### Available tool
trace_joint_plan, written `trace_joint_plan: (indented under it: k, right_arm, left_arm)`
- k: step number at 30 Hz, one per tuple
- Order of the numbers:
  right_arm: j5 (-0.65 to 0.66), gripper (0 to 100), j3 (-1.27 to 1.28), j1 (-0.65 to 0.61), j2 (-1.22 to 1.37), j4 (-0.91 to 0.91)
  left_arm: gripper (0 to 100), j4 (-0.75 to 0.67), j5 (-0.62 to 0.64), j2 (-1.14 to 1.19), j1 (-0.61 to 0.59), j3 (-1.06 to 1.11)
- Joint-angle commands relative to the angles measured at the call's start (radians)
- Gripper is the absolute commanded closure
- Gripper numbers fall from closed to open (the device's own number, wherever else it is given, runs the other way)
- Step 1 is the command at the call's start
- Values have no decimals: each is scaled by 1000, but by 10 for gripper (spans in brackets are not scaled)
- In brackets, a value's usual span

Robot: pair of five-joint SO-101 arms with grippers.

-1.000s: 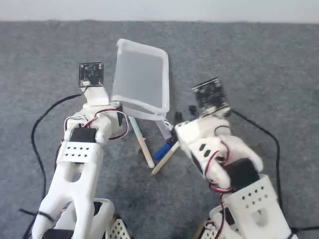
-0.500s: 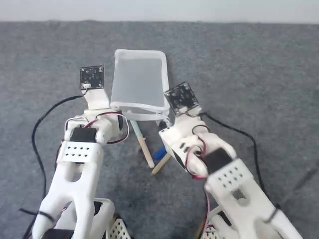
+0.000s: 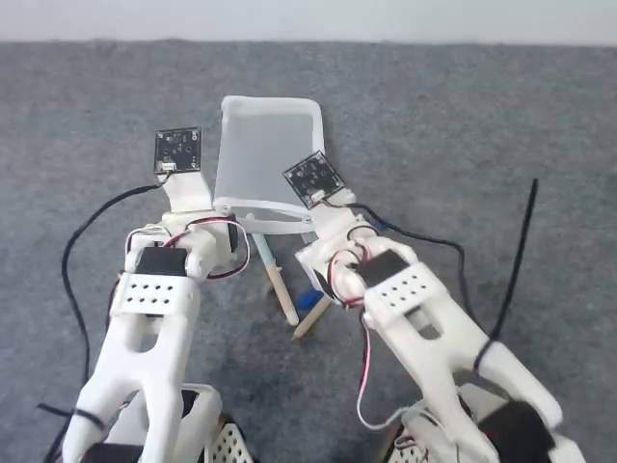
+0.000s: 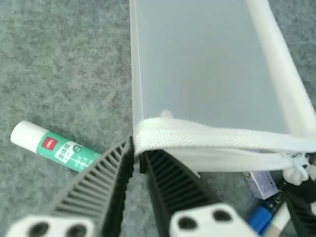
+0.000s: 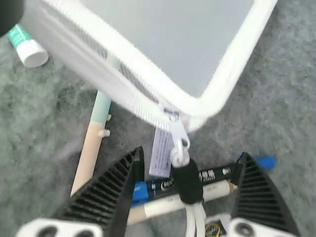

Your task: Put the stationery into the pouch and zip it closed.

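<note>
— So, what did the left pincer (image 4: 137,149) have hold of?
— Its black ribbed jaws were pinched together on one corner of the woven mouth edge of a translucent white plastic zip pouch (image 4: 197,74). The rest of the pouch stretched away beyond the jaw tips, over a grey carpet-like table covering (image 4: 59,59). A white glue stick with a green label (image 4: 52,146) lay on the covering just to one side of that pincer, apart from the pouch.
— And the right pincer (image 5: 190,158)?
— It was spread wide and held nothing. The pouch's small white zip pull (image 5: 178,143) hung between its two jaws, touching neither, at the other corner of the mouth.
— Where was the stationery?
— It was outside the pouch, on the covering. Under the right pincer's open jaws lay a black pen with blue ends (image 5: 197,180), with a cream pen (image 5: 158,206) alongside it. A beige pen with a mint-green end (image 5: 94,140) lay beside one jaw and ran under the pouch's mouth. A small pale rectangular block (image 5: 160,148) sat just beyond the jaws, beside the zip pull.
</note>
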Motion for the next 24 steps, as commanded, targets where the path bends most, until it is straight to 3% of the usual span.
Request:
trace_joint_plan:
  k: [1,7,15,18,24]
  right_arm:
    - [12,723,-68,1,61,-91]
    - [12,741,-68,21,122,-197]
    - [14,994,-74,44,108,-208]
    - [14,991,-87,44,42,-120]
    - [12,991,-84,41,-147,36]
  left_arm:
    - [991,21,12,-40,8,-77]
    - [991,25,12,-40,8,-77]
    - [990,25,12,-43,3,-77]
    - [986,25,12,-46,0,-77]
    - [793,25,71,-48,0,-77]
